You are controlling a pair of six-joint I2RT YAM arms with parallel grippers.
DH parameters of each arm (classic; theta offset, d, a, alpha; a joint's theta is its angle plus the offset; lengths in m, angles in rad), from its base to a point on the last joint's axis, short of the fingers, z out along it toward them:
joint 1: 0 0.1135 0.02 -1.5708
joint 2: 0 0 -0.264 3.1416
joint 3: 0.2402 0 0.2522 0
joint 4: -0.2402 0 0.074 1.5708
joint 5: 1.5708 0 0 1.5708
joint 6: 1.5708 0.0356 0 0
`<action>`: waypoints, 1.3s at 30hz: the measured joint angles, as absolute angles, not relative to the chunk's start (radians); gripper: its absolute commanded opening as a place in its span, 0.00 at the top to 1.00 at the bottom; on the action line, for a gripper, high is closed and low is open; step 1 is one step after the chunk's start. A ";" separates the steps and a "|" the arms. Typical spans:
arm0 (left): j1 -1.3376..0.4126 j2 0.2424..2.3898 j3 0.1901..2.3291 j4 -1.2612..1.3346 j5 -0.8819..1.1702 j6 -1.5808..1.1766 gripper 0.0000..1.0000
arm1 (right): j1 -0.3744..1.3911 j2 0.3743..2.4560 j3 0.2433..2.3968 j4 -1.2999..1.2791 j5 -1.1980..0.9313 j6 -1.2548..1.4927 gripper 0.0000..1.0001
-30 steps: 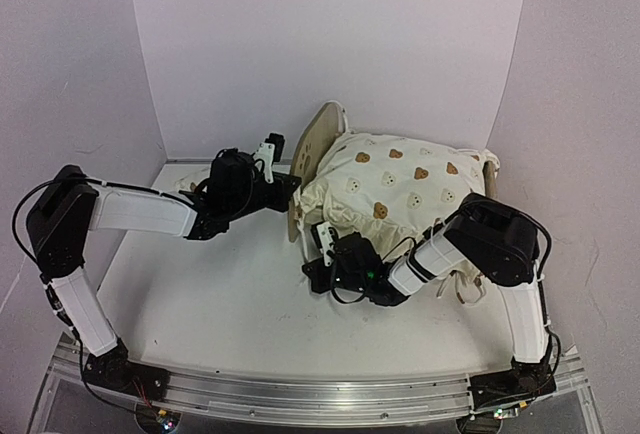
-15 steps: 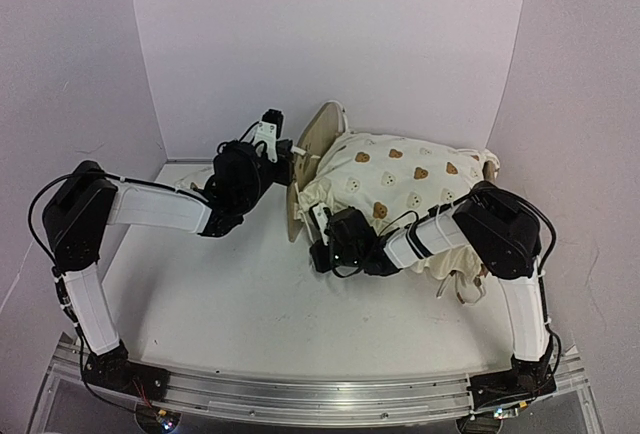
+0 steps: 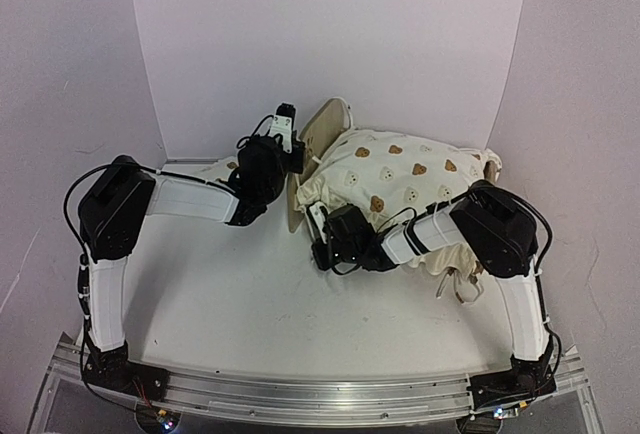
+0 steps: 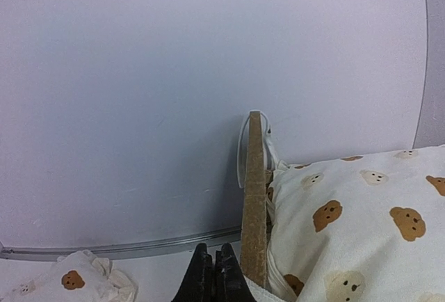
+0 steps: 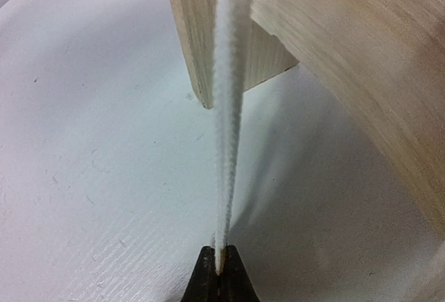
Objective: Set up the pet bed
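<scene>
The pet bed [image 3: 318,139] stands at the back of the table, its plywood end board [image 4: 254,197] edge-on in the left wrist view. A cream bear-print cushion [image 3: 400,179] lies heaped over it. My left gripper [image 3: 293,160] is shut just left of that board, and a white cushion tie is held between its fingers [image 4: 202,277]. My right gripper [image 3: 320,252] sits low at the bed's near left corner, shut on a white cushion tie [image 5: 229,107]. The tie runs taut from the jaws up past the wooden leg [image 5: 201,44].
A small bear-print pillow [image 3: 218,168] lies on the table left of the bed, behind my left forearm, and shows at the lower left of the left wrist view [image 4: 76,281]. White walls close in behind and on both sides.
My left arm has swung back and to the right, bringing its gripper up against the end board. My right gripper has drawn a little closer to the bed with the tie.
</scene>
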State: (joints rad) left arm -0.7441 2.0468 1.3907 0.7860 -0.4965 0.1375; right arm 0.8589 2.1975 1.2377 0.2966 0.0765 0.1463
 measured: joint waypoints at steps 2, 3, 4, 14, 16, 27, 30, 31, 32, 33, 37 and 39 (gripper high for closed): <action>-0.744 2.032 1.364 0.796 -0.476 0.133 1.00 | 0.852 2.198 1.240 0.294 0.076 0.147 1.00; -0.743 2.009 1.330 0.800 -0.465 0.125 1.00 | 0.848 2.198 1.241 0.285 0.077 0.149 1.00; -0.741 1.975 1.286 0.799 -0.453 0.107 1.00 | 0.844 2.198 1.242 0.276 0.077 0.150 1.00; -0.726 1.608 0.948 0.572 -0.435 -0.324 1.00 | 0.815 2.202 1.379 0.097 0.056 0.118 1.00; -0.693 1.606 0.949 0.504 -0.410 -0.432 1.00 | 0.814 2.202 1.379 0.081 0.042 0.110 1.00; -0.538 1.873 1.094 0.226 -0.121 -0.795 1.00 | 0.812 2.193 1.365 0.020 -0.041 0.104 1.00; -0.527 1.917 1.127 0.210 -0.046 -0.825 1.00 | 0.809 2.193 1.365 0.004 -0.029 0.098 1.00; -0.522 1.923 1.140 0.208 -0.032 -0.831 1.00 | 0.808 2.193 1.365 -0.002 -0.013 0.093 1.00; -0.513 1.931 1.164 0.205 -0.019 -0.836 1.00 | 0.808 2.193 1.364 -0.003 0.000 0.085 1.00; -0.506 1.935 1.182 0.206 -0.015 -0.838 1.00 | 0.808 2.189 1.359 -0.002 0.019 0.078 1.00; -0.454 1.967 1.277 0.223 0.021 -0.869 1.00 | 0.808 2.167 1.324 -0.002 0.072 0.043 1.00; -0.428 1.983 1.291 0.234 0.057 -0.892 1.00 | 0.807 2.160 1.314 0.004 0.071 0.025 0.90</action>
State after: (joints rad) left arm -0.4278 1.9831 1.2907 0.2340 0.0566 -0.8917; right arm 0.8074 2.1605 1.3140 0.0036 0.0708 0.0250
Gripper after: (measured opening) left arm 0.028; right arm 0.021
